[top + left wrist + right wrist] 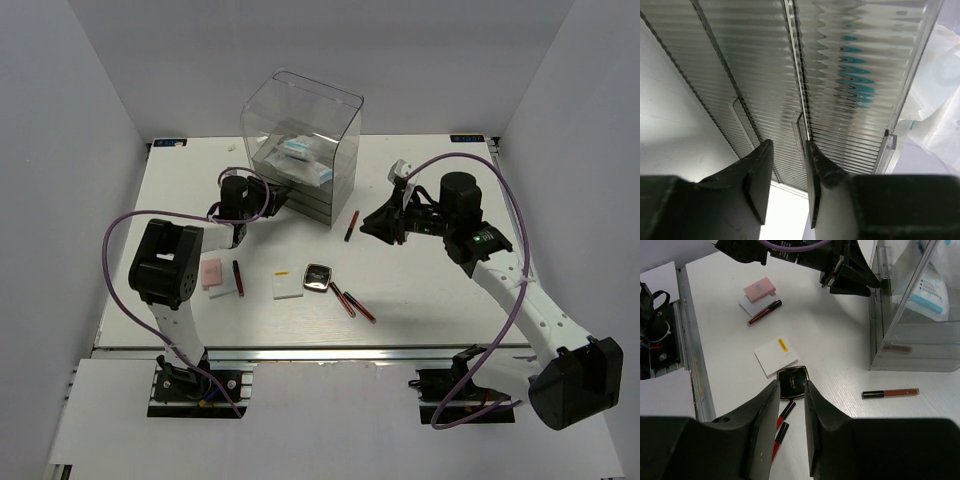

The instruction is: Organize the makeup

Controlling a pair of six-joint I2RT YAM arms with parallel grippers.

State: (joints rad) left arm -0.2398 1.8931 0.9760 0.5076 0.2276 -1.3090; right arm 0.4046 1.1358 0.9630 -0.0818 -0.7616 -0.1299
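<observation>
Left gripper [789,145] sits right at the front of the box [300,120], at its left end. Its fingers are drawn partway together on either side of a clear drawer handle [799,131]; whether they clamp it I cannot tell. Right gripper [791,390] hangs over the table [440,300] off the box's right side, jaws a narrow gap apart with nothing between them.

Two packets [300,152] lie inside the box, and a brownish drawer stick [896,348] shows through a lower drawer. A near stick [351,225] lies just off the box's front right corner. Well in front of the box, from its left side to its right, lie:
- a pink pad [211,270] partly on top of a white pad [224,290]
- a left stick [237,275]
- a labelled pad [287,286]
- the compact [318,277]
- a pair of sticks [352,303]
</observation>
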